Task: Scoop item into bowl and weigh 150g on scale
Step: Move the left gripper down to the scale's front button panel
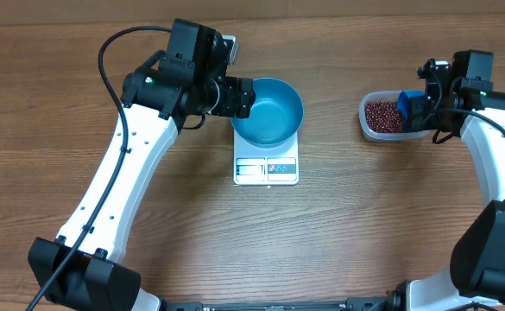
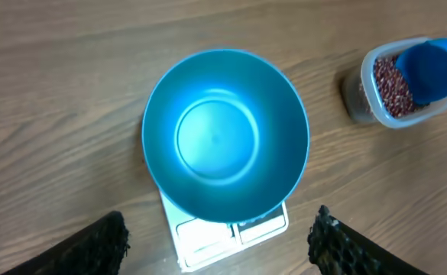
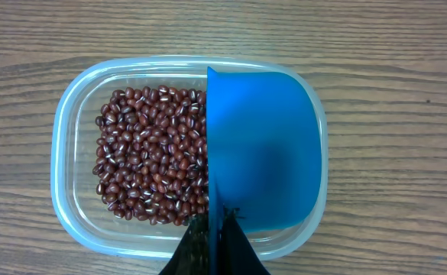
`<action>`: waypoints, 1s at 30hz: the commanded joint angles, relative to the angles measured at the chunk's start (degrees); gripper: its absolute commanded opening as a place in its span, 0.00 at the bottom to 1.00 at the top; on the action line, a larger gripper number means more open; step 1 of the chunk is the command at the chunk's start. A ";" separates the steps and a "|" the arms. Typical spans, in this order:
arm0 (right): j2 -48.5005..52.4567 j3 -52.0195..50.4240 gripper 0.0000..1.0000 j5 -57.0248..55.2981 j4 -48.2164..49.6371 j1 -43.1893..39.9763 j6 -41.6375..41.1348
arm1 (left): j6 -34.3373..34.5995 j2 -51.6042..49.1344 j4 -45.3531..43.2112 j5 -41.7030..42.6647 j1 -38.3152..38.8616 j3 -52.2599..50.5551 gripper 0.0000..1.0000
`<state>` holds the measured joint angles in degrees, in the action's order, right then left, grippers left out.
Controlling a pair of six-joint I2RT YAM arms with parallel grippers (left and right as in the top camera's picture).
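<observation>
A: Start at the right claw. What is it doing?

B: It is pinched shut on the rear edge of the blue scoop. The scoop juts forward from the fingertips and hangs over one half of the clear tub.

A: And the beans?

B: They are heaped in the tub, directly below and just to one side of that claw, beside the scoop's straight edge. No beans show on the blue face of the scoop. I cannot tell whether its lip touches the heap.

A: What about the left claw?

B: Its jaws are spread wide and grip nothing. Its wrist view shows the two dark fingers far apart, with the bowl just ahead of them rather than between them. From overhead, that claw sits right at the bowl's rim. I cannot tell whether it is touching.

A: So how far along is the task?

B: I'd judge it barely started. The bowl sits on the scale and its glossy inside is bare. The display is too small to read.

A: What is left?

B: Filling the scoop, then carrying it across the table to the bowl, which is well apart from the right claw. That gets repeated until the weight is reached.
</observation>
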<state>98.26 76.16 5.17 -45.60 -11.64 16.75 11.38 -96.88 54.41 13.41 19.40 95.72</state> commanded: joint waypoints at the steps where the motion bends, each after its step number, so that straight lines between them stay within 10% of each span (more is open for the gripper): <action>1: 0.09 -0.02 0.04 -0.42 0.35 -0.33 -0.28 | -3.78 -0.42 1.27 -0.81 0.35 0.74 0.71; 9: 0.09 0.00 0.04 -0.42 0.35 -0.33 -2.12 | -4.33 -0.52 3.91 -4.66 6.08 -2.75 0.04; 30: 0.09 -0.02 0.04 -0.42 -0.59 -0.33 -2.12 | -10.23 -0.52 -13.14 -23.85 21.92 -22.12 0.04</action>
<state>98.26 76.16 5.17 -45.93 -11.64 15.20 2.74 -96.95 41.89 -2.52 40.69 74.35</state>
